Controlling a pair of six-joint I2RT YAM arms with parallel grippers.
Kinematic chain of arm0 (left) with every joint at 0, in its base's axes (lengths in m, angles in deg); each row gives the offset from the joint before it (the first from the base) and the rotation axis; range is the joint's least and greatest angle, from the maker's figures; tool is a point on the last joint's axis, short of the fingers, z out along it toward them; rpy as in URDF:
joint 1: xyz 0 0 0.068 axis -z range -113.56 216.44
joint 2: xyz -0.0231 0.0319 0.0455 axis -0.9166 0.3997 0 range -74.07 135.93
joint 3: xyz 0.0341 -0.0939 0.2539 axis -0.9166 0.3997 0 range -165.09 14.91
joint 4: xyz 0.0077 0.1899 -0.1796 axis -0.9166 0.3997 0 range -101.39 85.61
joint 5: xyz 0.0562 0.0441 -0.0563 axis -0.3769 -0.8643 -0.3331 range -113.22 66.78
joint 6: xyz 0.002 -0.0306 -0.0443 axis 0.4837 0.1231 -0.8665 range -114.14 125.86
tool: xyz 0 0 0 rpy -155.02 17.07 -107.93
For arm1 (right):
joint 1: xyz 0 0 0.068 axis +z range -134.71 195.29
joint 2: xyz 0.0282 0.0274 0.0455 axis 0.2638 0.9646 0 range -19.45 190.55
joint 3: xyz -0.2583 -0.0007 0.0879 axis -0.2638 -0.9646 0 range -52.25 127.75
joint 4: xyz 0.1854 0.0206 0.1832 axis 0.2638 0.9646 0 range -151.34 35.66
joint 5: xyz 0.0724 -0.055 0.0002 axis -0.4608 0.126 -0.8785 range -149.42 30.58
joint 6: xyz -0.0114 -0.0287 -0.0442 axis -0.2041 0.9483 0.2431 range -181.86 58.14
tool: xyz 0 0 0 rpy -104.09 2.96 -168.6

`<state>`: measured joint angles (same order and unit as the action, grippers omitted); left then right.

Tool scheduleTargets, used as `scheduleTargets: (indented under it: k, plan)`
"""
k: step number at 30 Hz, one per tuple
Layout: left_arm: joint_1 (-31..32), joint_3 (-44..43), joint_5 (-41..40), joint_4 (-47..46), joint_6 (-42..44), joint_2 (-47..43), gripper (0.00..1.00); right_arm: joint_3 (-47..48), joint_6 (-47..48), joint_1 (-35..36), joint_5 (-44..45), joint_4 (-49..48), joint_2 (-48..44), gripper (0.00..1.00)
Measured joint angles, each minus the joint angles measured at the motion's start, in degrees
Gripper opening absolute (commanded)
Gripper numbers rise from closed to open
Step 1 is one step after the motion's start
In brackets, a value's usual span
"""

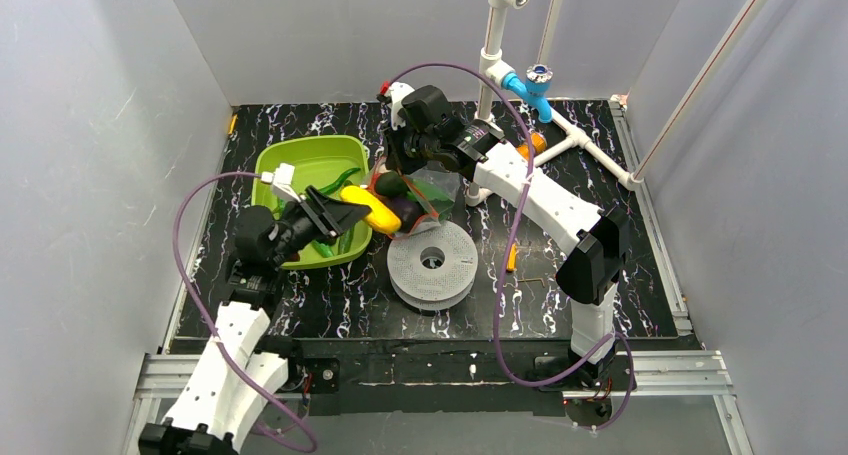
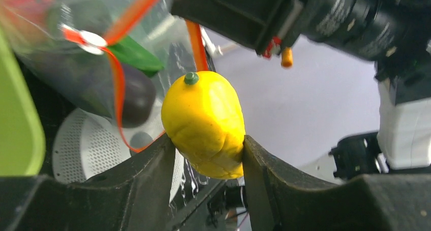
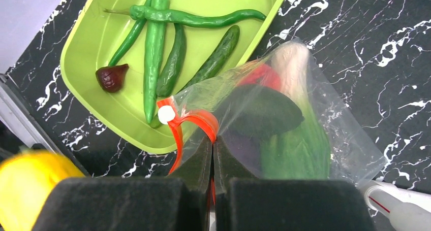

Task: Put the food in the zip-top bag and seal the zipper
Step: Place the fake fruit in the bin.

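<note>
Left wrist view, nearest first: the left gripper (image 2: 208, 152) is clamped on the lower half of the yellow piece (image 2: 203, 119), a long squash-shaped toy with its green nub up, one finger on each flank. Just past it hangs the zip-top bag (image 2: 76, 63), its orange-red zipper (image 2: 119, 89) curving in a loop that marks the open mouth. The squash sits beside that loop, not yet through it, as far as I can judge. Below the bag lies the white perforated disc (image 2: 86, 139).

Seen from the right wrist, the right gripper (image 3: 212, 144) is closed tight on the zipper strip beside its white slider tab (image 3: 165, 114), lifting the rim. Already inside are a purple eggplant (image 3: 244, 144), a red round fruit (image 3: 262, 74) and a white-and-green stalk (image 3: 292, 68). Farther off, the green tray (image 3: 91, 48) holds long green peppers (image 3: 152, 53) and a small dark-red piece (image 3: 112, 77).

To do this step well, the squash should go nub first through the middle of the loop, clear of both strips, since a nudge on the pinched rim could pull the soft plastic from the right fingers. Carry it deep, past the eggplant's shoulder, before letting go, so it cannot roll back out onto the table (image 1: 330, 305)
</note>
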<state>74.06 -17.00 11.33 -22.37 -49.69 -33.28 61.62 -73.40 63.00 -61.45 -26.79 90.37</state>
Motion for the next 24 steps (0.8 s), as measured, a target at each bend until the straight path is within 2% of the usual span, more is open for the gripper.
scheduleTargets:
  k: [3,6,14,24]
  plan:
    - [6.0,-0.1,-2.9,0.0,1.5,1.0,0.12,0.0,-0.7,0.0,-0.5,0.0,0.0,0.01]
    - [9.1,-0.8,-5.6,0.0,2.4,3.8,0.13,0.0,-1.3,0.0,-1.0,0.0,0.0,0.01]
    - [10.7,-1.6,-13.4,-4.7,4.8,11.9,0.13,0.0,-2.1,0.0,-2.1,0.0,0.0,0.01]
    - [15.5,0.4,-21.8,-14.8,8.2,17.6,0.19,0.0,-2.2,0.0,-2.5,0.0,0.0,0.01]
